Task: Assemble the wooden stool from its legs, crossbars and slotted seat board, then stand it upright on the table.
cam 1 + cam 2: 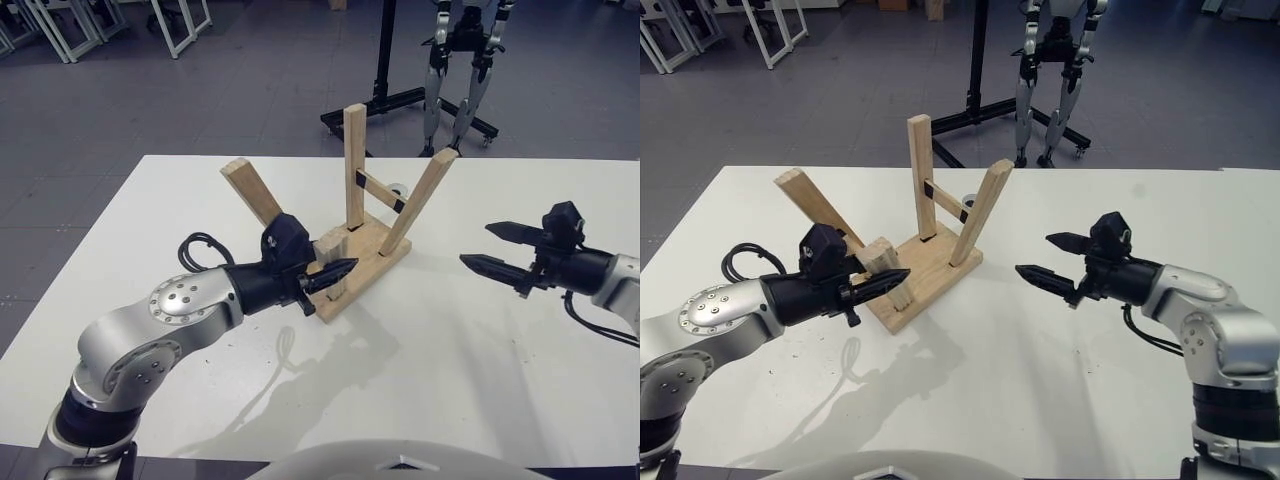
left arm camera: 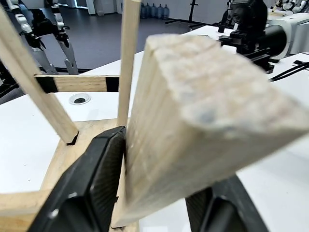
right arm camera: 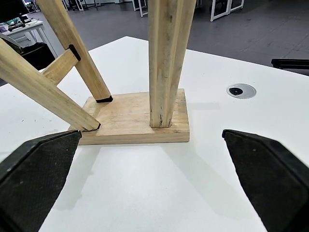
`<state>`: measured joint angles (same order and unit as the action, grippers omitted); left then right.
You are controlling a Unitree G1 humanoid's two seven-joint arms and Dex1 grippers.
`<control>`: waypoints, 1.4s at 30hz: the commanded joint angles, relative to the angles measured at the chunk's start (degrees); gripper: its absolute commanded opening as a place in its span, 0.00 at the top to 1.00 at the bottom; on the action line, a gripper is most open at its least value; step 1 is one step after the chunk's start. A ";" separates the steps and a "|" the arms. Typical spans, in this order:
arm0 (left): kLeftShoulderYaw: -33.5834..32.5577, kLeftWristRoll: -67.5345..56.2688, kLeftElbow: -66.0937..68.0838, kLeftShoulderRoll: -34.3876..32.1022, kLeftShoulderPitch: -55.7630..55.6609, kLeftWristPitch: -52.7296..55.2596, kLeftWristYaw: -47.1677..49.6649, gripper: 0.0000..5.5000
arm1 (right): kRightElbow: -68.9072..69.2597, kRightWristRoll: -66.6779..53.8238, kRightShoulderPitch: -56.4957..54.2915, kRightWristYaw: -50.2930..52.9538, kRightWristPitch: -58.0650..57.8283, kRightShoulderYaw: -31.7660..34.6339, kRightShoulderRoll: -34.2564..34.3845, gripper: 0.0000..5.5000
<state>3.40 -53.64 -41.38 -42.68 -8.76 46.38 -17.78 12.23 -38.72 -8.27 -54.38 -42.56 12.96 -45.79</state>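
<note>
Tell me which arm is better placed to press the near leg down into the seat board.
Left, probably. The left gripper is shut on that leg, up near its top end. The right gripper is open and stands apart from the board.

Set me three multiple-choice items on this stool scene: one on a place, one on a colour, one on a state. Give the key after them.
1. Where does the seat board lie?
A. Flat on the table
B. On a shelf
C. On the floor

2. What colour are the ends of the crossbar?
A. Red
B. Black
C. Blue

3. How is the right gripper?
A. Shut on the seat board
B. Shut on the crossbar
C. Open, holding nothing

Key:
1 A: the board rests flat on the white tabletop, with legs rising from it.
2 B: black bands show where the crossbar meets the legs.
3 C: its jaws stand apart with nothing between them.
</note>
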 commanded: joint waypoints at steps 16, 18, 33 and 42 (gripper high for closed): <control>-0.99 12.05 25.75 -4.62 -8.78 -18.70 -46.55 0.75 | -1.47 -2.55 -11.00 -18.70 6.61 -5.58 -2.71 0.01; -1.66 12.25 27.22 -3.89 -9.83 -20.06 -48.39 0.75 | -3.38 -1.32 -13.11 -17.94 7.47 -7.32 -1.10 0.01; -4.30 8.10 31.13 -2.22 -12.04 -13.38 -53.52 0.75 | -3.41 -14.63 -15.18 -21.32 -14.54 -10.41 -1.89 0.49; -0.65 5.07 31.61 -7.88 -15.93 10.77 -45.84 0.75 | -5.15 -20.88 -20.25 -10.92 -46.82 -16.74 -7.63 0.58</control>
<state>-1.10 -52.89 -10.56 -48.06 -24.27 50.06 -69.45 8.37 -59.72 -29.25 -68.30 -79.62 0.91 -53.61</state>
